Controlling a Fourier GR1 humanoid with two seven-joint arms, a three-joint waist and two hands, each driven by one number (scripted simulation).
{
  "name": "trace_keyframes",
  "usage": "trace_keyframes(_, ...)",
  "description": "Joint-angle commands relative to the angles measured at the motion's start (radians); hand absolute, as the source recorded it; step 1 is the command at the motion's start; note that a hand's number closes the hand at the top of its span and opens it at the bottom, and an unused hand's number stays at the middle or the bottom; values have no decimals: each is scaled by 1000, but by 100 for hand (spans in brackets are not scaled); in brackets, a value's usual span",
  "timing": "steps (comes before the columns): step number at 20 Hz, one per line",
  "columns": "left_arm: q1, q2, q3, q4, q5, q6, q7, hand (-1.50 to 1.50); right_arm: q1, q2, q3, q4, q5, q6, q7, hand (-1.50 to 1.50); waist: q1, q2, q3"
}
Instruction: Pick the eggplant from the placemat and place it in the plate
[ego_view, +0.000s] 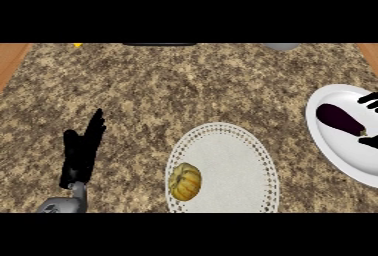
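Nearest, at the lower left, the left hand (80, 152) is seen on its grey forearm, raised with fingers straight and held close together, pointing away over the counter (184, 85); nothing is held by it.

Just right of centre, at the near edge, a round white placemat (236, 160) with a dotted lace border is laid flat on the speckled brown stone top. On its near left part a small yellow-orange ribbed squash (185, 181) is lying, over the border at the left edge.

Further right, a white plate (332, 150) is set against the right edge of the view, only partly shown, just beside the placemat without touching it. The eggplant (338, 119), dark purple and elongated, is lying inside the plate, on its upper half, angled from upper left to lower right.

The right hand (369, 102) is shown only as black fingertips at the right edge, above and below the eggplant's far end; whether they are closed on it cannot be told.

Farthest, along the top edge, a dark flat object (159, 44) and a grey rounded object (280, 46) are cut off.
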Motion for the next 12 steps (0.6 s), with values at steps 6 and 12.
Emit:
trace_keyframes(6, 41, -11, 2, -1, -6, 15, -21, 0, -76, 27, -282, 60, -358, 121, -191, -150, -17, -6, 0)
trace_keyframes(12, 39, -15, -2, -43, 0, 7, 24, 0, -39, -43, -364, 172, -472, 263, -201, -150, -7, -3, 0)
